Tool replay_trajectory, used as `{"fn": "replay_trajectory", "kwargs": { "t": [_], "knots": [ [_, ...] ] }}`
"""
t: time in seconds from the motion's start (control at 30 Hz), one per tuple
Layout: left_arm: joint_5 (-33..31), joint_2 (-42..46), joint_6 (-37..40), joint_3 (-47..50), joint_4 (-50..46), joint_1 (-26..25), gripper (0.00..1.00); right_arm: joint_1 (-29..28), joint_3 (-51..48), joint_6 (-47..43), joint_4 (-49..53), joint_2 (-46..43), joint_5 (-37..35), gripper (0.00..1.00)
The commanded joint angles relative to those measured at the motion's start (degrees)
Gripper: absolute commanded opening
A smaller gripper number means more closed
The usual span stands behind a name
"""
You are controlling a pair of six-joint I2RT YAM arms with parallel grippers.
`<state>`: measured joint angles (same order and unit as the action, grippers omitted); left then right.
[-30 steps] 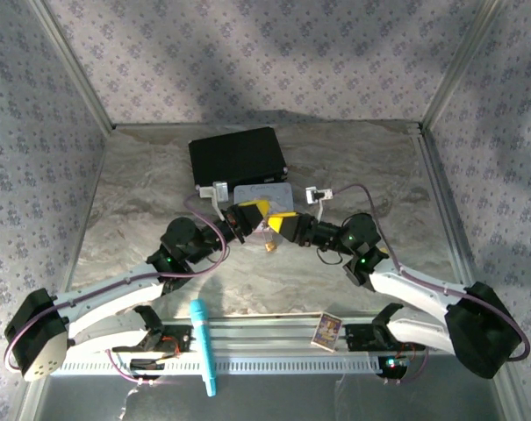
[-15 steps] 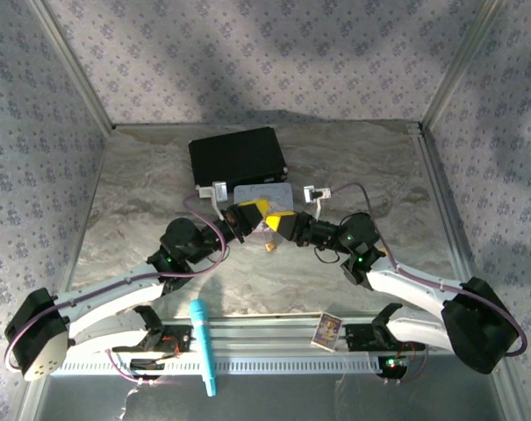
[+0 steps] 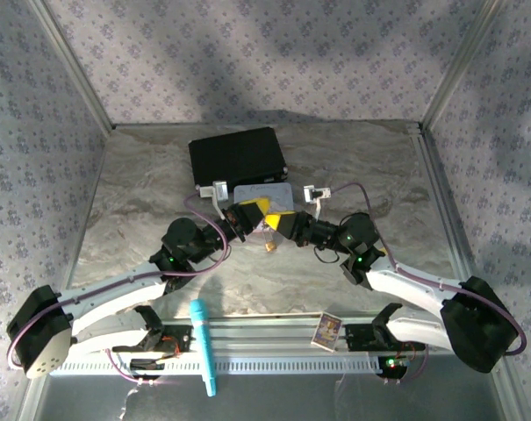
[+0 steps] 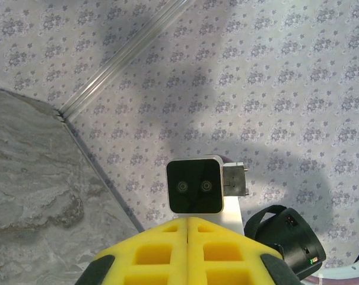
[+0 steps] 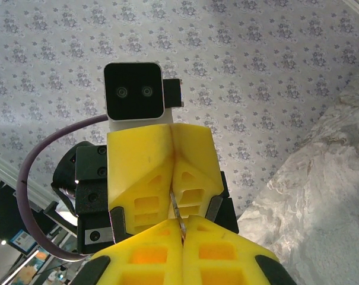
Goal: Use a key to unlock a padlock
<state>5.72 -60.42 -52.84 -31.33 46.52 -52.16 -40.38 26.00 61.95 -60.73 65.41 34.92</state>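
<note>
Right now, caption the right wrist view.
Right gripper and left gripper, both shut, meet tip to tip with a thin silvery sliver between.

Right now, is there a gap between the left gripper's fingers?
No, the left gripper has its yellow pads pressed flush together.

**Robotics laboratory test cell.** Two white-and-black jointed robot arms, left (image 3: 116, 294) and right (image 3: 423, 285), are bolted to a white slotted metal rail (image 3: 274, 361) at the near edge of a grey marble-patterned tabletop (image 3: 133, 193). Flat panels papered in a pale lilac floral print (image 3: 274, 53) wall the bench on three sides, joined by bare aluminium corner posts (image 3: 68, 61). A white-cased twin-lens camera module (image 4: 194, 186) sits on the right arm's wrist. A purple cable (image 5: 26, 190) loops from the left arm's wrist.
</note>
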Motion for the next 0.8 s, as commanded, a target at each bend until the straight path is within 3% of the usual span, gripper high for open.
{"fn": "replay_trajectory", "kwargs": {
  "t": [0.0, 0.03, 0.1, 0.13, 0.2, 0.23, 0.4, 0.53, 0.67, 0.77],
  "knots": [
    [-1.63, 0.62, -0.79, -0.22, -1.06, -0.13, 0.00, 0.17, 0.35, -0.77, -1.03, -0.91, 0.22, 0.00],
    [-2.51, 1.00, -0.50, -0.30, -2.54, -0.13, 0.11, 0.25, 0.24, -1.01, -0.24, -1.34, 0.11, 0.00],
    [-4.71, 2.35, 0.33, -0.65, -6.44, -0.14, 0.53, 0.48, -0.03, -2.32, 2.73, -2.79, -0.33, 0.00],
    [-5.80, 3.01, 0.66, -0.81, -8.11, -0.13, 0.68, 0.60, -0.14, -3.09, 4.41, -3.45, -0.75, 0.00],
    [-9.25, 4.69, 1.10, -1.60, -13.25, -0.14, 0.93, 0.83, -0.08, -5.53, 10.37, -5.58, -1.78, 0.00],
    [-10.91, 5.52, 1.25, -2.10, -16.07, -0.14, 1.00, 1.06, 0.23, -6.70, 13.76, -6.46, -2.47, 0.00],
    [-17.75, 6.98, 2.56, -6.12, -31.96, -0.16, 1.00, 1.81, 0.29, -10.22, 26.85, -10.07, -6.93, 0.00],
    [-19.21, 6.71, 3.03, -5.49, -34.02, -0.07, 1.00, 3.38, -2.20, -9.01, 27.27, -12.07, -8.34, 0.00],
    [-21.49, 3.63, 3.48, -7.60, -42.01, -0.08, 0.98, 5.00, -1.41, -10.67, 32.97, -13.79, -6.36, 0.00],
    [-20.05, -0.60, 3.64, -6.96, -40.95, -0.19, 0.89, 5.58, -0.16, -13.88, 41.01, -14.08, -7.62, 0.00]
  ]
}}
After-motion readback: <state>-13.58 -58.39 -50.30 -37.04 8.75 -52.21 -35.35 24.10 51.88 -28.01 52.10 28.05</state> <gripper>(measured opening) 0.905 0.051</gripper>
